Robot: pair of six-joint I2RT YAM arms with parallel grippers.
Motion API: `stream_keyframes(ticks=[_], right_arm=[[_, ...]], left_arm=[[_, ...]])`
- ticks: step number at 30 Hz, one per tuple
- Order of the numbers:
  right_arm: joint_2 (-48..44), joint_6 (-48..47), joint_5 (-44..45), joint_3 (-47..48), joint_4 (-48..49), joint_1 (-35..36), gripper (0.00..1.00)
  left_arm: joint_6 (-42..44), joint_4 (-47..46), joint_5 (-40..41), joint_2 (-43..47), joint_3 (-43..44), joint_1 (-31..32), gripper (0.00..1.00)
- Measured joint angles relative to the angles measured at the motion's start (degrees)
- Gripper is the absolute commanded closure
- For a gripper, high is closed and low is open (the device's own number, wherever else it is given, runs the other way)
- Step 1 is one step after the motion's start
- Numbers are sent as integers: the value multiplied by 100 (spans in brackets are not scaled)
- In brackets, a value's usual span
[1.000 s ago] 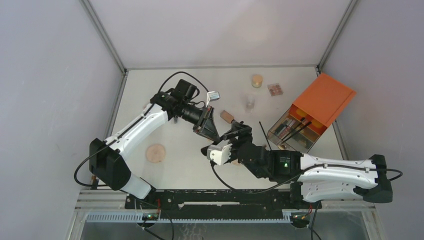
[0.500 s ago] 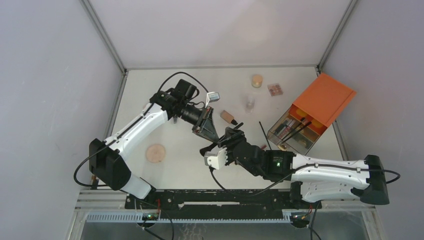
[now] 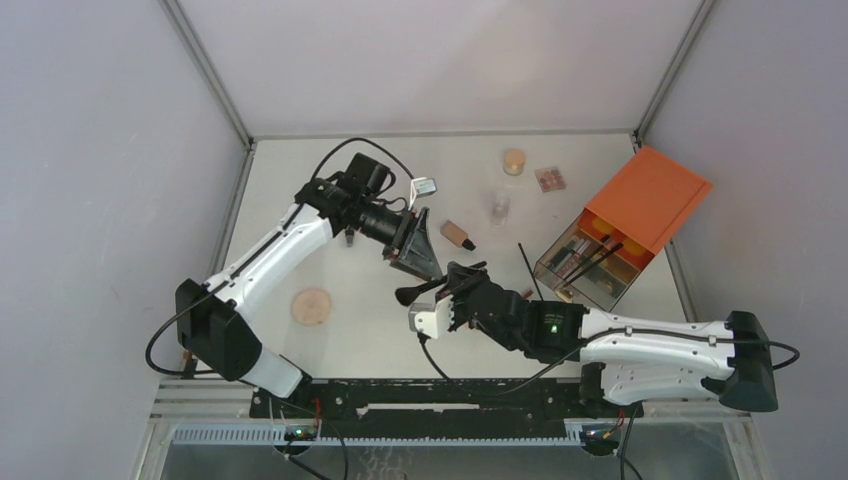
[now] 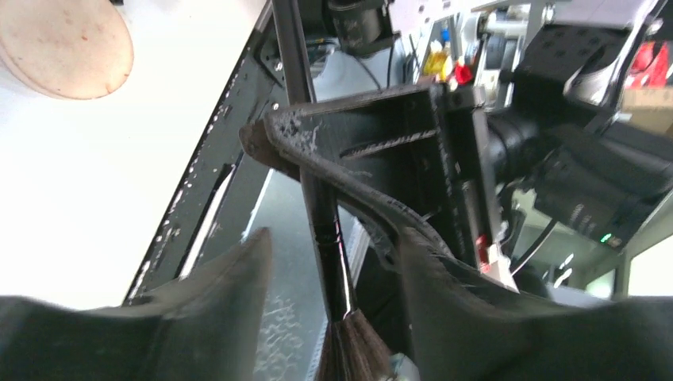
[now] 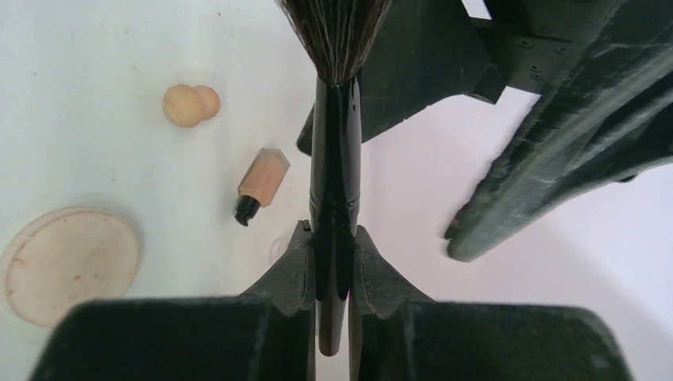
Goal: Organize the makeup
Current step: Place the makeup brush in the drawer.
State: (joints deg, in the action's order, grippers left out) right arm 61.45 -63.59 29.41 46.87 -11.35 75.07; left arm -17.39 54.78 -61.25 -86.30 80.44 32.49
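Partly done: the orange-topped drawer box (image 3: 645, 200) already holds several brushes and pencils. The right gripper's (image 5: 333, 238) fingers clamp a black makeup brush (image 5: 333, 151) above the bench (image 3: 350, 340), its bristles between the left gripper's (image 4: 329, 254) spread fingers. A peach bottle (image 3: 457, 234), a tan disc (image 3: 312, 305) and a palette (image 3: 549, 179) lie loose. No writing is legible.
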Motion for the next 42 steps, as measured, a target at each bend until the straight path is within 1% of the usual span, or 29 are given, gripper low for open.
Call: stream_keyframes(ticks=[1, 2, 3, 8, 11, 13, 15, 17, 19, 21, 23, 24, 28, 33, 37, 42], right_arm=[[-37, 105, -31, 0, -24, -2, 100], [-96, 219, -81, 0, -52, -4, 100], [-170, 330, -120, 0, -81, -4, 100], [-516, 1019, -229, 46, -407, -7, 100], [-586, 1770, -422, 293, -859, -92, 100], [-608, 2586, -719, 693, -1266, -354, 100], [-678, 3508, -881, 1128, -1495, -772, 100], [-813, 4690, -907, 1615, -1764, -1305, 100], [-927, 5947, -1143, 2159, -2175, -2002, 100], [-1014, 7044, -1611, 2546, -2514, -2765, 100], [-1121, 7965, -2162, 2675, -2817, -3515, 100], [-1220, 8513, -2597, 2662, -3095, -4044, 100], [-1504, 9871, -3849, 2450, -3941, -5482, 100], [-1810, 11049, -5095, 2050, -4789, -6878, 100], [-1812, 11508, -5602, 2013, -5462, -7436, 100], [-1414, 11689, -5978, 2013, -6026, -7932, 100]], left_arm=[[15, -44, 24, 7, 48, 0, 8], [-15, -74, 70, 20, 111, 0, 2], [-28, -125, 120, 42, 168, 0, 0], [-122, -354, 433, 304, 341, -144, 0], [-262, -490, 678, 496, 472, -573, 0], [-420, -682, 938, 658, 503, -988, 0], [-636, -881, 1357, 866, 505, -1427, 0], [-796, -990, 1740, 1032, 549, -1676, 0], [-944, -1091, 2013, 1128, 610, -1716, 0], [-1088, -1222, 2170, 1165, 614, -1696, 0], [-1224, -1353, 2267, 1158, 601, -1687, 0], [-1290, -1399, 2304, 1143, 599, -1687, 0], [-1427, -1563, 2319, 1075, 564, -1679, 0], [-1521, -1703, 2315, 1021, 409, -1624, 0], [-1554, -1707, 2308, 999, 354, -1582, 0], [-1550, -1696, 2312, 1001, 291, -1574, 0]])
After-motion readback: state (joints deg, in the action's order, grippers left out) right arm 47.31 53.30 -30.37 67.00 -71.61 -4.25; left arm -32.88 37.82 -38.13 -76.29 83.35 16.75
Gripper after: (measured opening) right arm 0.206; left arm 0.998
